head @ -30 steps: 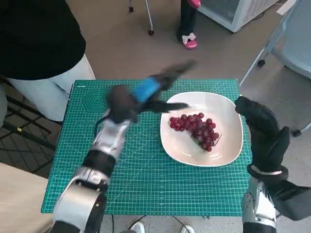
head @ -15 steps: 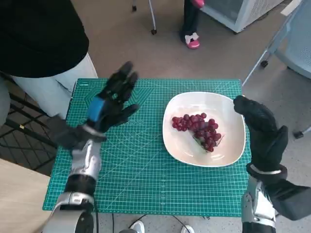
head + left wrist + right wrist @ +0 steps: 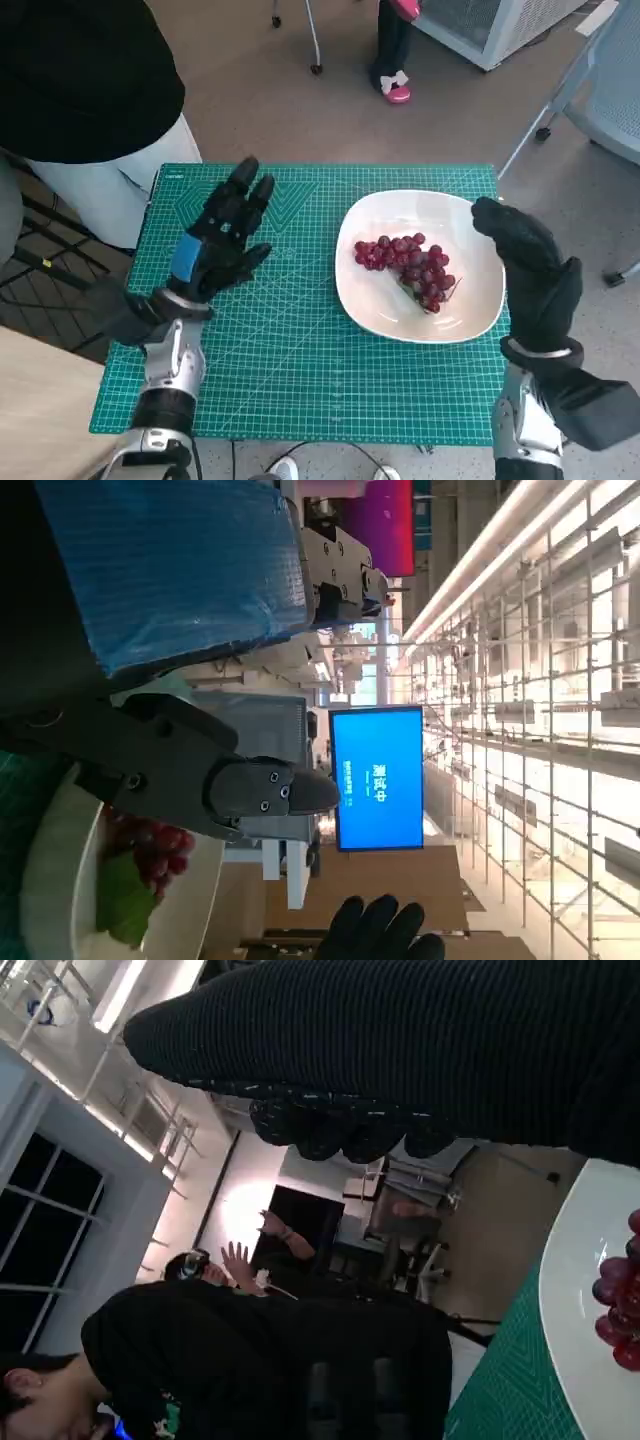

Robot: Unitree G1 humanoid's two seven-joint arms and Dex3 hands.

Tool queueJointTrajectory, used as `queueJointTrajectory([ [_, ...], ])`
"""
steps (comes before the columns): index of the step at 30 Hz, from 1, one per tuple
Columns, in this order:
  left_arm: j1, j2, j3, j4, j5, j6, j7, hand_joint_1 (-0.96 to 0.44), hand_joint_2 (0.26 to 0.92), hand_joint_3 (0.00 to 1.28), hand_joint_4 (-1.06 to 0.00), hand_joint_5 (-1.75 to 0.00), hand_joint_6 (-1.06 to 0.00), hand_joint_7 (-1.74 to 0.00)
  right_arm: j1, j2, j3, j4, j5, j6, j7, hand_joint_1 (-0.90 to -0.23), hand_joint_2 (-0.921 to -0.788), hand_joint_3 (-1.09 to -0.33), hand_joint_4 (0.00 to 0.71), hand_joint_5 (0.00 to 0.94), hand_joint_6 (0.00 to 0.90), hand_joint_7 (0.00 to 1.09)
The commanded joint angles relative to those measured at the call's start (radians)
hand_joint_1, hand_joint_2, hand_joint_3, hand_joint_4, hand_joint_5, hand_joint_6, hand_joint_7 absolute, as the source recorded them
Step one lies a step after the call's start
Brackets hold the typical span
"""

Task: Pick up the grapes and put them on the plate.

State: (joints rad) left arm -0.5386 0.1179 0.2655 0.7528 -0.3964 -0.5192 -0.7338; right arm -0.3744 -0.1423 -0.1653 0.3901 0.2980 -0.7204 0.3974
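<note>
Grapes (image 3: 408, 268) lie on the plate (image 3: 478, 300), between both robot hands: left robot hand (image 3: 222, 243) spread, empty; right robot hand (image 3: 530, 272) beside the rim, empty.

Left hand (image 3: 170, 680) above bare mat, left of plate (image 3: 45, 880).

The green cutting mat (image 3: 300, 350) lies flat on my bench, and there is bare mat between my left hand (image 3: 222, 240) and the white plate (image 3: 370, 300). The grapes (image 3: 408, 268) fill the middle of the plate. My right hand (image 3: 530, 270) stands over the plate's far right rim. A person in black (image 3: 80, 80) stands close by the bench's left corner.
</note>
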Motion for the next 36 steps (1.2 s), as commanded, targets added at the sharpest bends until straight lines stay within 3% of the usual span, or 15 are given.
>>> queueJointTrajectory([
  [1, 0.019, 0.002, 0.001, -0.026, -0.01, -0.001, -0.004, -0.5, 0.921, 0.28, -0.16, -0.02, -0.25, -0.03, 0.008, 0.003, 0.006, 0.005, 0.002, 0.026, 0.006, -0.618, -0.921, -0.832, 0.398, 0.004, 0.22, 0.11],
  [10, 0.032, 0.001, 0.0, -0.044, -0.011, 0.016, 0.0, -0.49, 0.921, 0.28, -0.16, -0.01, -0.26, -0.02, 0.012, -0.003, 0.009, -0.004, 0.016, 0.039, 0.015, -0.623, -0.921, -0.83, 0.4, 0.004, 0.222, 0.11],
  [36, 0.046, 0.004, -0.016, -0.068, 0.0, 0.035, 0.007, -0.48, 0.921, 0.29, -0.15, 0.0, -0.27, -0.02, 0.013, -0.007, 0.008, -0.025, 0.008, 0.056, 0.01, -0.627, -0.921, -0.831, 0.4, 0.002, 0.222, 0.11],
])
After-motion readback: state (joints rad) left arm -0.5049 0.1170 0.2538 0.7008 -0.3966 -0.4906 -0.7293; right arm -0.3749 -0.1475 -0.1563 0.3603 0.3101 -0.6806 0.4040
